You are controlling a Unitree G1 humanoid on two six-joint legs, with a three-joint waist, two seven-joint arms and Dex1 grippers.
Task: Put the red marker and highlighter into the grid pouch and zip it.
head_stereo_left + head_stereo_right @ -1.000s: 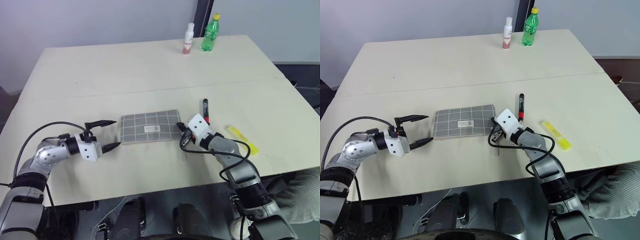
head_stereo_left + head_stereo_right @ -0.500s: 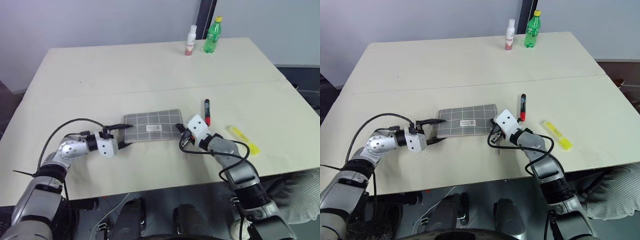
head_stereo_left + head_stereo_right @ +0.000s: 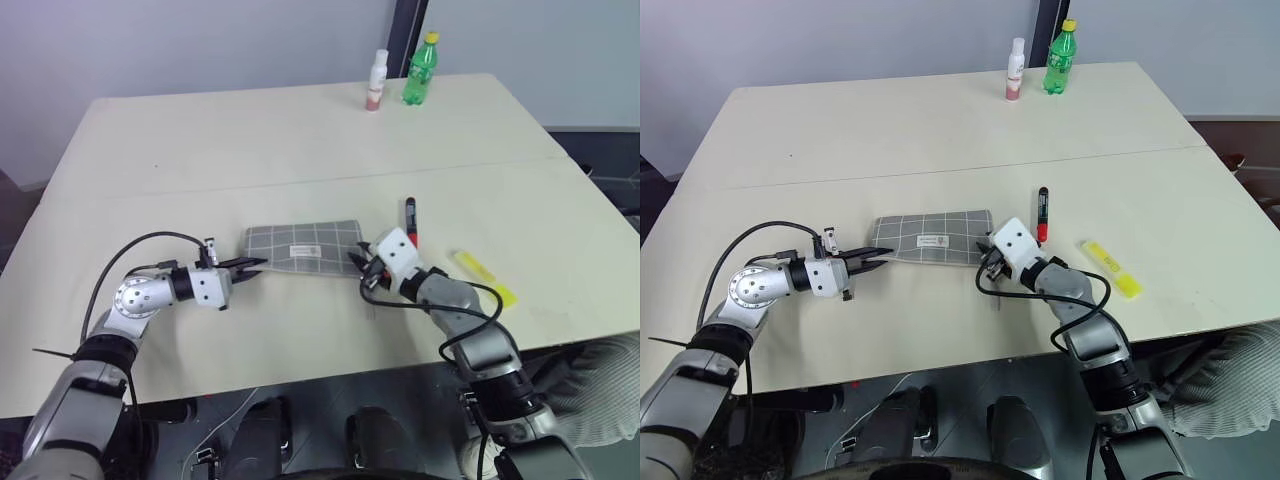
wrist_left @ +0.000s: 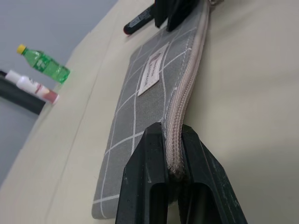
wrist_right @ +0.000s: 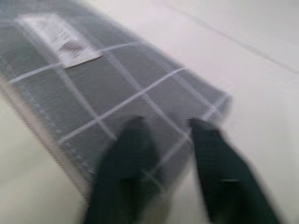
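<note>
While the left claw (image 4: pixel 174 161) sat at the near-left corner of the grid pouch (image 3: pixel 303 248), its two black fingers were clamped tight on the pouch's zipper edge, with the pale zipper tape running up between them in the left wrist view. Right claw (image 5: pixel 166 140) was at the pouch's right end, fingers parted a moderate way and hovering over the grey fabric near the corner; couldn't tell whether they touched it, nothing gripped between them. Pouch was tilted, its near edge held up off the bench (image 3: pixel 300 140) by the left claw, roughly centred between the two arms, white label (image 4: pixel 152 74) face up. Red marker (image 3: pixel 1043 213) lay on the bench just beyond the right claw, beside the pouch's right end, not touching it as far as I could see. Highlighter (image 3: pixel 1113 269) lay further to the right, well apart from the pouch. At the far edge of the bench stood a green bottle (image 3: pixel 421 67) and just left of it a small white bottle (image 3: pixel 376 78) with a pink base
</note>
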